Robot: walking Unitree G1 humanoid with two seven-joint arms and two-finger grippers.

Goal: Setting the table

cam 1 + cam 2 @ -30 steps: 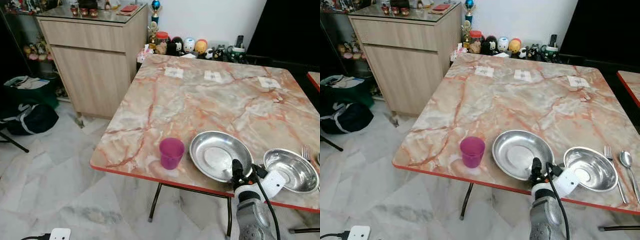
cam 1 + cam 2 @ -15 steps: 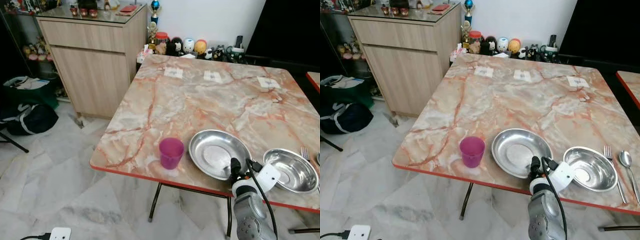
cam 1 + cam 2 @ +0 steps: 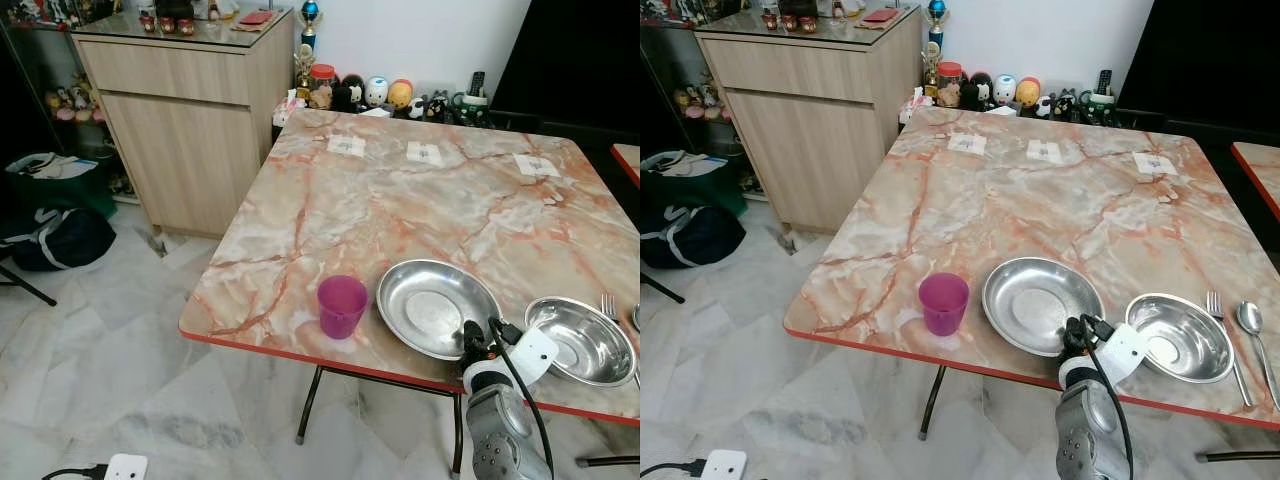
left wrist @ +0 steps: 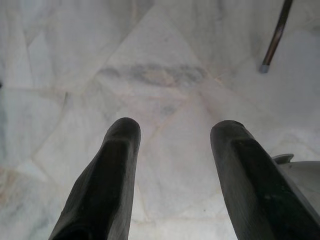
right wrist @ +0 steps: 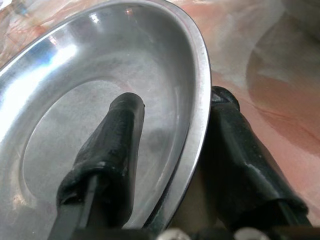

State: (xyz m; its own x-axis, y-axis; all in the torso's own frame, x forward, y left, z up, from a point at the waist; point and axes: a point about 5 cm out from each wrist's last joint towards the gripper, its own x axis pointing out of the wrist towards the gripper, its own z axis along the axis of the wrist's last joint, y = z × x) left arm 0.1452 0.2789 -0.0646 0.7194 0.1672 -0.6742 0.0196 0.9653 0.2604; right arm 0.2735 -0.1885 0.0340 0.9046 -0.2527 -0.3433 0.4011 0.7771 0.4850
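Note:
A large steel plate (image 3: pixel 430 300) lies near the front edge of the marble table (image 3: pixel 400 190). My right gripper (image 3: pixel 472 340) comes up from below the table edge and is open around the plate's near rim. In the right wrist view one finger (image 5: pixel 112 145) lies inside the plate (image 5: pixel 75 90) and the other sits under the rim. A purple cup (image 3: pixel 342 305) stands left of the plate. A steel bowl (image 3: pixel 580 340) sits to its right, with a fork (image 3: pixel 1218 320) and spoon (image 3: pixel 1252 318) beyond. My left gripper (image 4: pixel 175 132) hangs open over the floor.
A wooden cabinet (image 3: pixel 190 120) stands left of the table. Figurines and mugs (image 3: pixel 375 92) line the table's far edge by the wall. Dark bags (image 3: pixel 55 235) lie on the marble floor at the left, and the white camera mount on my left arm is in view.
My right gripper and the plate between its open fingers have shifted slightly to the left along the table's front edge. Cup and bowl stay put.

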